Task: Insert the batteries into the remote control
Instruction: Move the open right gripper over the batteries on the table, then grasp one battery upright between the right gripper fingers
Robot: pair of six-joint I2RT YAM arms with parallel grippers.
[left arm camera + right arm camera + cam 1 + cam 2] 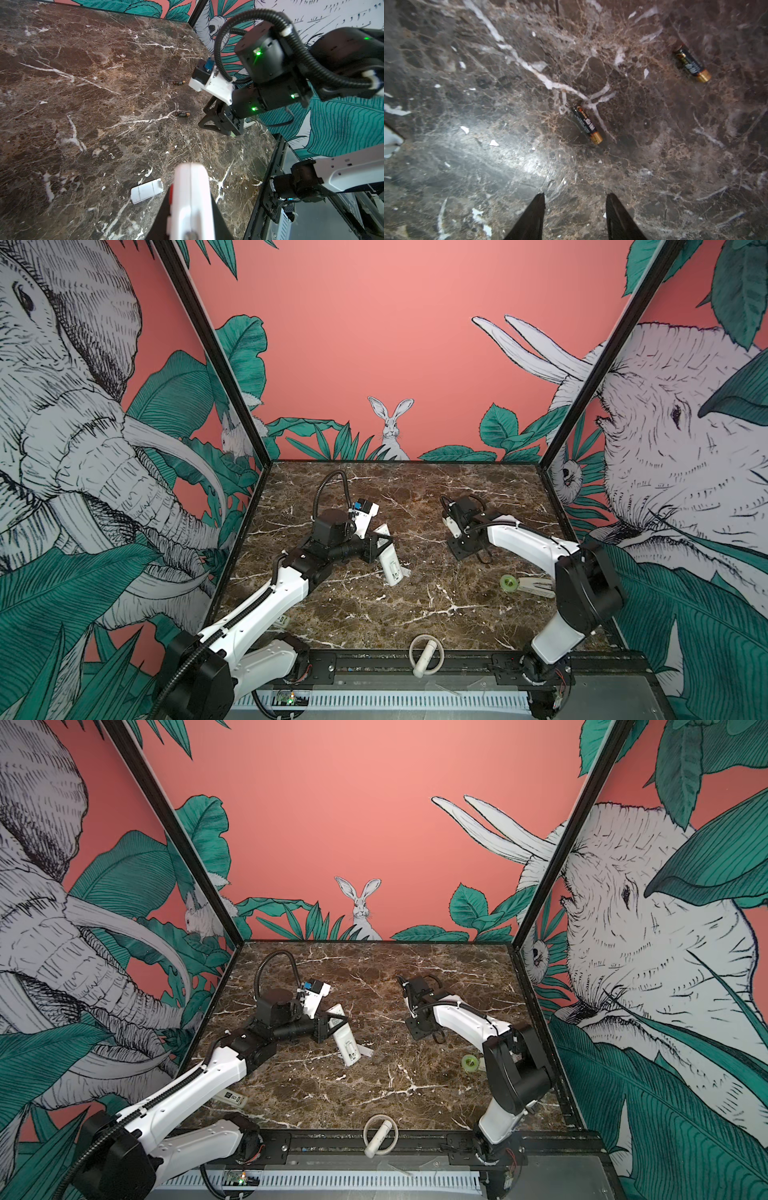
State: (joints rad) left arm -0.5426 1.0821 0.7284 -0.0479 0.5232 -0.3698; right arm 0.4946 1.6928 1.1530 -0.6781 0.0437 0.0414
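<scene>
Close up against the left wrist camera, the remote control fills the foreground as a white bar with a red mark on one edge. The left gripper is clamped across its middle, with a black finger on either side. Both top views show it held at a slant, its lower end near the marble tabletop. A greyish recess shows toward that end, too small to tell what it holds.

Just beside that lower end lies the small white cover piece, flat on the marble.

Further out, two batteries lie apart on the stone, one just ahead of the right gripper and the other beyond it. Its jaws stand apart and empty, touching neither battery. The right arm's wrist blocks them from the top views.

Toward the right side sits a green roll of tape with a pale flat piece next to it. A white cylinder with a ring rests at the front edge.
</scene>
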